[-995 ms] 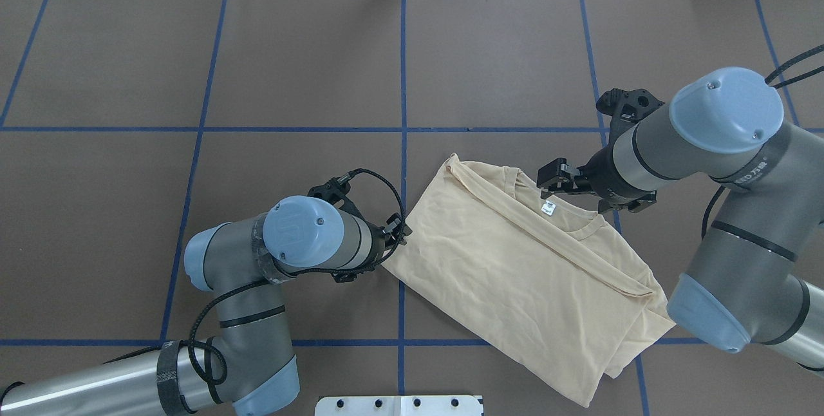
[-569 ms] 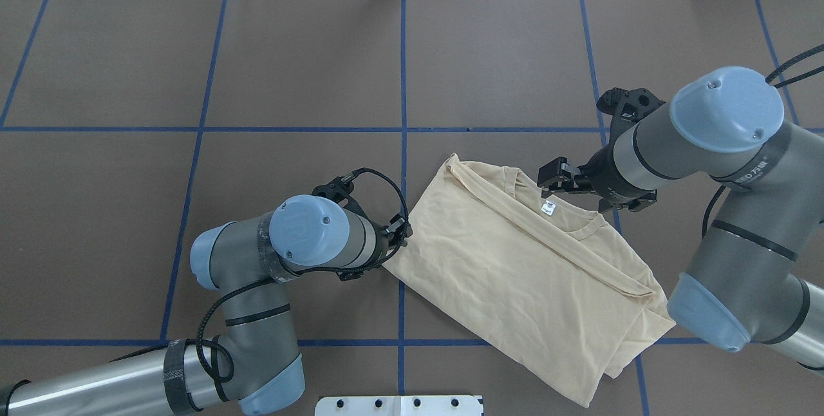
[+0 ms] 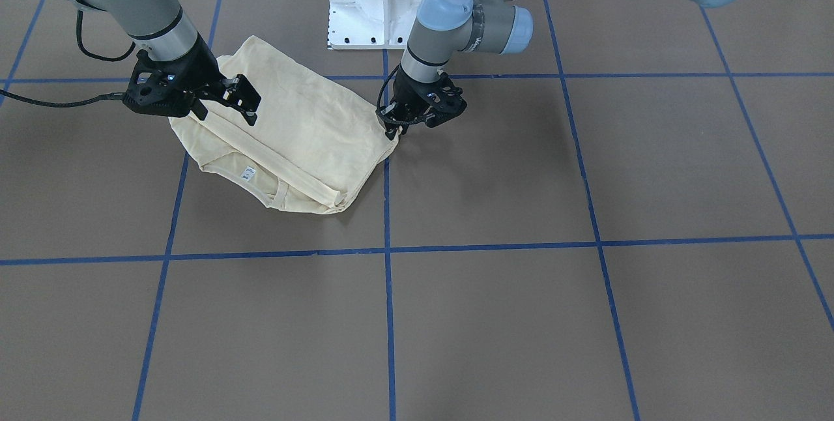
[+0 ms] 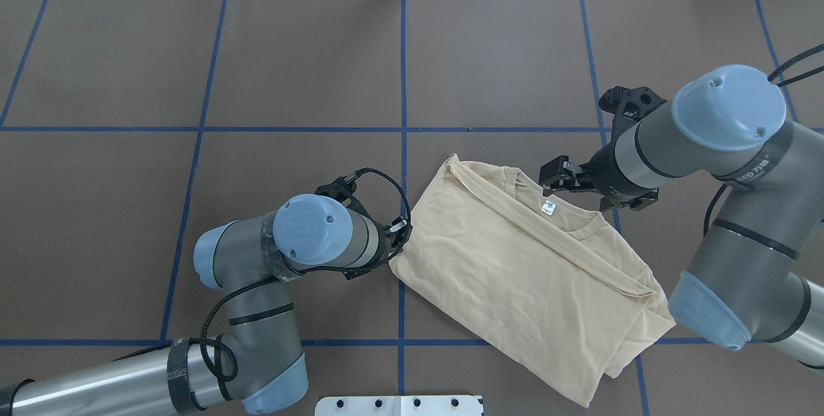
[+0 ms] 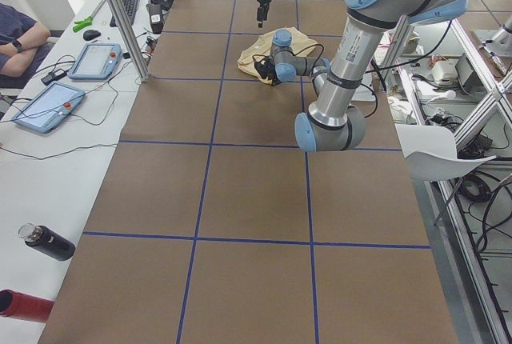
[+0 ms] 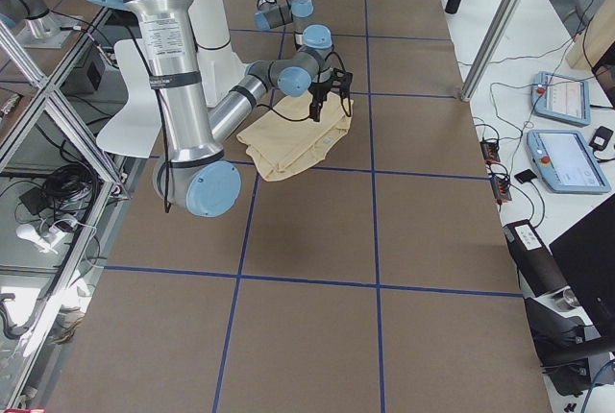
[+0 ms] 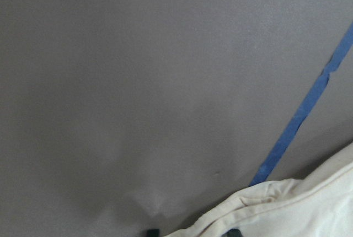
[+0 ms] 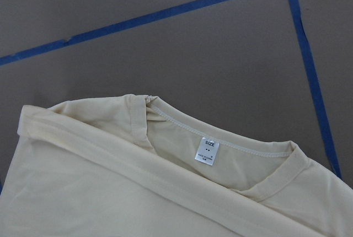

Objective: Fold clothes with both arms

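The cream-yellow T-shirt [image 4: 528,274] lies folded and slanted on the brown table [image 4: 290,68]. In the overhead view it sits just right of the centre blue tape line [image 4: 403,81], in the half nearer the robot. Its collar and white neck label [image 8: 207,151] face up along the far-right edge. The left gripper [image 3: 395,126] is low at the shirt's left corner, against the cloth. Its dark fingertips [image 7: 151,231] peek in at the wrist view's bottom edge with cloth between them, but I cannot tell whether they pinch it. The right gripper [image 3: 244,103] hangs over the collar side, fingers spread apart, holding nothing
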`<state>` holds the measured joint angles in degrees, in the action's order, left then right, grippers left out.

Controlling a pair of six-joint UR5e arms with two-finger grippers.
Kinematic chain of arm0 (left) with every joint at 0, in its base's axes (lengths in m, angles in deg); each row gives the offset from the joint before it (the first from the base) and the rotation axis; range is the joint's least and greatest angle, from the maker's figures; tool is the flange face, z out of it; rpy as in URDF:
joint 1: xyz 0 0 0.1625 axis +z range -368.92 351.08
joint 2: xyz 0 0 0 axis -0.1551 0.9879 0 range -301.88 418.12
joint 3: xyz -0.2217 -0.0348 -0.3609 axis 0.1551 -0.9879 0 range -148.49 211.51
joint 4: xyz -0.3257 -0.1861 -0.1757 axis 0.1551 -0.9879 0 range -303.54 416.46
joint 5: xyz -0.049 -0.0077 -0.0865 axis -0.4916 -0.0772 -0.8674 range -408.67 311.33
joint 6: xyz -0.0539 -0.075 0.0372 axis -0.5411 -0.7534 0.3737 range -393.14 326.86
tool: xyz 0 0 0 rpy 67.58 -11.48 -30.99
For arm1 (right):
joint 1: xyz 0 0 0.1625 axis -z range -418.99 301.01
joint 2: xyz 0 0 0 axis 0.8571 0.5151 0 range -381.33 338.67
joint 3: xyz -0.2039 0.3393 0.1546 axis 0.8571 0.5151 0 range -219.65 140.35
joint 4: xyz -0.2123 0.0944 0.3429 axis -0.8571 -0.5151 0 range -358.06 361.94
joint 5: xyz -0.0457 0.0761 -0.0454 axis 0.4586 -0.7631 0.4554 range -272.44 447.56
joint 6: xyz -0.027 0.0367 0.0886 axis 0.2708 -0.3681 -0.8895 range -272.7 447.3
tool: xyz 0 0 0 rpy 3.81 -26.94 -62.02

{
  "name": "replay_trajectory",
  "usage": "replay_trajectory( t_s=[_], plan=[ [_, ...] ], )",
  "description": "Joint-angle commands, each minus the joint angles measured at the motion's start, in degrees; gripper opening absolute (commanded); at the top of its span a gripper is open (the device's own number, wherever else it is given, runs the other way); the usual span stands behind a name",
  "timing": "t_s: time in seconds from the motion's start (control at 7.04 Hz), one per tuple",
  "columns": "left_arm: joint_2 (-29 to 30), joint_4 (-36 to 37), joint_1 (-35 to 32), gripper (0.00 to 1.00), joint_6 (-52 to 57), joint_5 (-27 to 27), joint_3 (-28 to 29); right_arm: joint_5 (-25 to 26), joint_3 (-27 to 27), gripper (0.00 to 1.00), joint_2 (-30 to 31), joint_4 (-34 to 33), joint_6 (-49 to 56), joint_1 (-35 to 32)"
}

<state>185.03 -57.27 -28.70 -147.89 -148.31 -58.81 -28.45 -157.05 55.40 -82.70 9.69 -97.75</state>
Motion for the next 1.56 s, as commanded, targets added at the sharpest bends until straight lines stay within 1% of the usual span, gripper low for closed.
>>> replay_trajectory(
  t_s=[0.0, 0.14, 0.43, 0.57, 0.85, 0.99, 1.42],
  plan=[
    [0.97, 0.6, -0.09, 0.0, -0.3, -0.38, -0.21, -0.09, 0.06, 1.0, 0.0, 0.0, 0.0, -0.09],
    [1.32, 1.31, -0.35, 0.0, -0.65, -0.38, -0.29, -0.18, 0.06, 1.0, 0.09, 0.0, 0.09, -0.44],
    [1.76, 1.58, -4.37, 0.0, -0.74, -0.56, -0.03, -0.35, -0.02, 1.0, 0.09, 0.0, 2.98, -1.5],
    [1.76, 2.45, -6.92, 0.0, -0.3, -0.56, 0.06, -0.35, -0.11, 1.0, 0.09, 0.0, 6.29, -2.11],
    [2.03, 2.37, -10.27, 0.0, 0.57, -1.79, 2.06, -0.09, 0.06, 1.0, 0.18, 0.0, 8.35, -3.08],
    [3.25, 2.37, -11.76, 0.0, 1.88, -1.79, 3.9, -0.18, 0.24, 1.0, 0.18, 0.0, 8.35, -3.87],
    [8.78, 1.23, -17.2, 0.0, 5.04, -1.7, 13.74, 0.35, 1.64, 1.0, 0.0, 0.09, 8.26, -4.23]
  ],
)
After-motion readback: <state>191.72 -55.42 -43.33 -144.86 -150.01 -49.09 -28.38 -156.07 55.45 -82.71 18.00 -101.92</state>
